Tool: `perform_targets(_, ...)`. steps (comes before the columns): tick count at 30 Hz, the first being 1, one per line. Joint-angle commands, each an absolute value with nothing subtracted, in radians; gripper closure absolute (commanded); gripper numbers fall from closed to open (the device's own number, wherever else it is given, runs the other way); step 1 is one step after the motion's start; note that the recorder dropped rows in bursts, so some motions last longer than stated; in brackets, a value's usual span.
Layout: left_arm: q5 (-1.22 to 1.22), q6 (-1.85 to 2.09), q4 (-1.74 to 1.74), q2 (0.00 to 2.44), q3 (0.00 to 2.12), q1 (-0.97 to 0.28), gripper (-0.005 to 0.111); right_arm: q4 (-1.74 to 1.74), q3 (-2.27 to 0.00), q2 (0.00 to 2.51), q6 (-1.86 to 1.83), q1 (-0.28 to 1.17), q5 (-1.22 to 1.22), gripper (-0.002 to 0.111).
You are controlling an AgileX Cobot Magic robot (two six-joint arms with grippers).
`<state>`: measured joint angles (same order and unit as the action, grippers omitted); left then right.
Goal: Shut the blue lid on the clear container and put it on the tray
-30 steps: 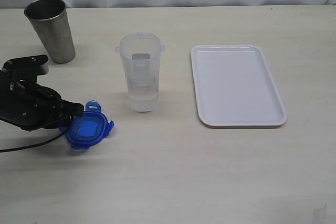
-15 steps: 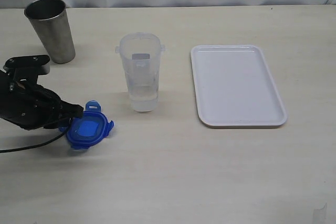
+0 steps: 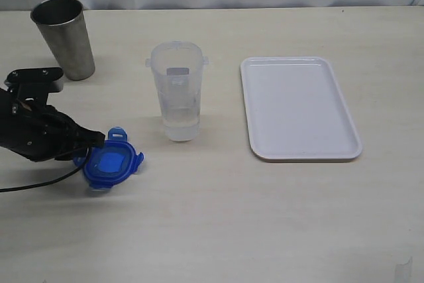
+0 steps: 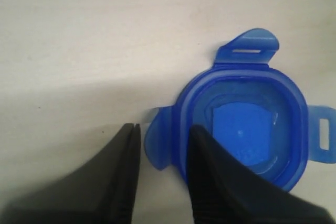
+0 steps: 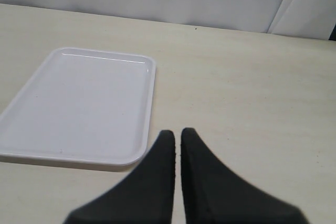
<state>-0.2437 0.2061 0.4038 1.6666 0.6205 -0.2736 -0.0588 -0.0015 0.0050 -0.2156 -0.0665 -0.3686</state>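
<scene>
Pale wooden tabletop (image 3: 218, 223) carries the clear container (image 3: 177, 91) — upright, uncovered, beside the bare tray (image 3: 298, 107). Left gripper (image 4: 160, 150) is open around one flap of the blue lid (image 3: 110, 162) lying flat — right gripper (image 5: 177, 145) is clenched, holding nothing.

light: bright, even, soft from above | shadows: faint under my left gripper (image 4: 160, 182), lower left of wrist frame | glare: mild on tray (image 3: 301, 150) | focus: exterior sharp; my fingers (image 5: 157, 182) blurred, dark | lid (image 4: 247, 129) slightly soft
</scene>
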Motion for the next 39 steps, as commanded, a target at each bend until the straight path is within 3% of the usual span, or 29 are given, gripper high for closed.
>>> perform_targets(1, -0.254, 0.210, 0.404, 1.669, 0.619, -0.279, 0.077, -0.067, 0.000, 0.000, -0.217, -0.072, -0.365, 0.104)
perform_targets(39, -0.184, 0.233, 0.449, 1.669, 0.584, -0.309, 0.077, -0.067, 0.000, 0.000, -0.217, -0.072, -0.365, 0.104)
